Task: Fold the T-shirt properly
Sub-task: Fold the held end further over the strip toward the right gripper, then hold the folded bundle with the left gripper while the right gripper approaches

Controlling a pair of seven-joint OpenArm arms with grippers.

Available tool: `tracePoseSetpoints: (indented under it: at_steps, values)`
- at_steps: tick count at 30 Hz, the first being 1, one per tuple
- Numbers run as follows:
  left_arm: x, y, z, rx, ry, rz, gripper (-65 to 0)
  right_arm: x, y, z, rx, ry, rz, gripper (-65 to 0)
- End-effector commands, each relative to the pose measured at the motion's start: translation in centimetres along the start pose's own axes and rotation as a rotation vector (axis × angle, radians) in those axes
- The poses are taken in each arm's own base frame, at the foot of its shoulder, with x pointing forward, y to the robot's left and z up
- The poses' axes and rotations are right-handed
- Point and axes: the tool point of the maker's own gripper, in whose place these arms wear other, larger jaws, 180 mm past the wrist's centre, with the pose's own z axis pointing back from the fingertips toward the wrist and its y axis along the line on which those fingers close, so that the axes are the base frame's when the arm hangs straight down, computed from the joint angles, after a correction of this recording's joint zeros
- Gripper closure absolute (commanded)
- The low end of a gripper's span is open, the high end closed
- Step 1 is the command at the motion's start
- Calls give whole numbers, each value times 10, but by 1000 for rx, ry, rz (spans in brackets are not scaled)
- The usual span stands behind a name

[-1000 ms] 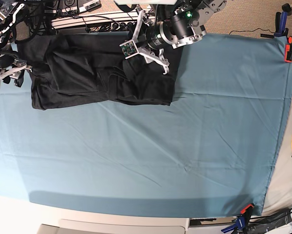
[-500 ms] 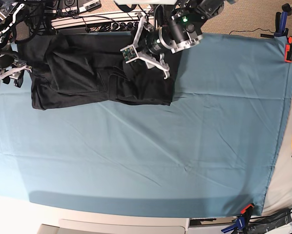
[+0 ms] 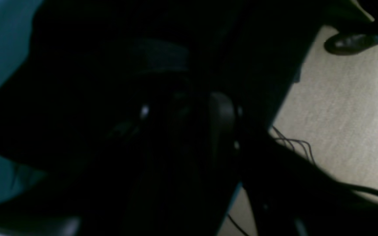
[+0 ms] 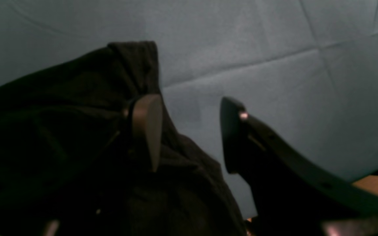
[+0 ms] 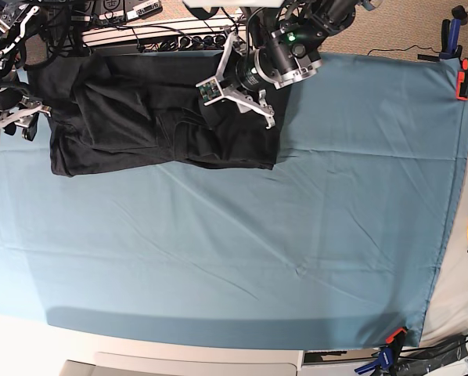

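Blue table cloth (image 5: 242, 251) spread wide across the work surface, mostly bare, clamped at the right-hand corners with red and blue clamps (image 5: 462, 78); pale floor and cables beyond the far edge. Black T-shirt (image 5: 140, 125) bunched at the far left corner of the cloth, plain side showing, no print in sight. Roughly rectangular in outline but rumpled, with overlapping layers and uneven ridges through the middle. Judged partly gathered rather than properly folded: flaps doubled over, edges not squared, creases still to smooth, final folds still to make. Left gripper (image 5: 235, 95) low over the shirt's right part, fingers spread on either side of a raised fold; wrist view too dark to show whether any fabric is pinched, so cannot tell if holding. Right gripper (image 4: 189, 131) at the shirt's left edge, jaws standing apart with bare cloth visible between them, one fingertip (image 4: 146, 127) over the black fabric, nothing clasped. Likely next: take hold of an edge, pull flat, fold over evenly.
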Motion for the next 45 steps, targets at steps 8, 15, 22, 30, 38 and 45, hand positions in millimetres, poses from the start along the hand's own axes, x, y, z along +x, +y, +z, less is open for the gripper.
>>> tracePoseSetpoints:
  at_steps: [8,15,22,30,38,45]
  values:
    - [17,15,3,48,-51,24,0,18,-4,3,-8,-57,15,-289]
    - [23,4,5,-17,-81,109,0,18,-4,3,-8,-57,15,-289]
    - [40,-27,13,-200,-146,177,0,18,-4,3,-8,-56,15,-289]
    - [52,-52,22,-348,-207,179,0,18,-4,3,-8,-56,15,-289]
    - [48,-59,23,-365,-201,188,0,18,-4,3,-8,-56,15,-289]
    - [48,-64,24,-384,-208,119,-161,18,-4,3,-8,-56,15,-289]
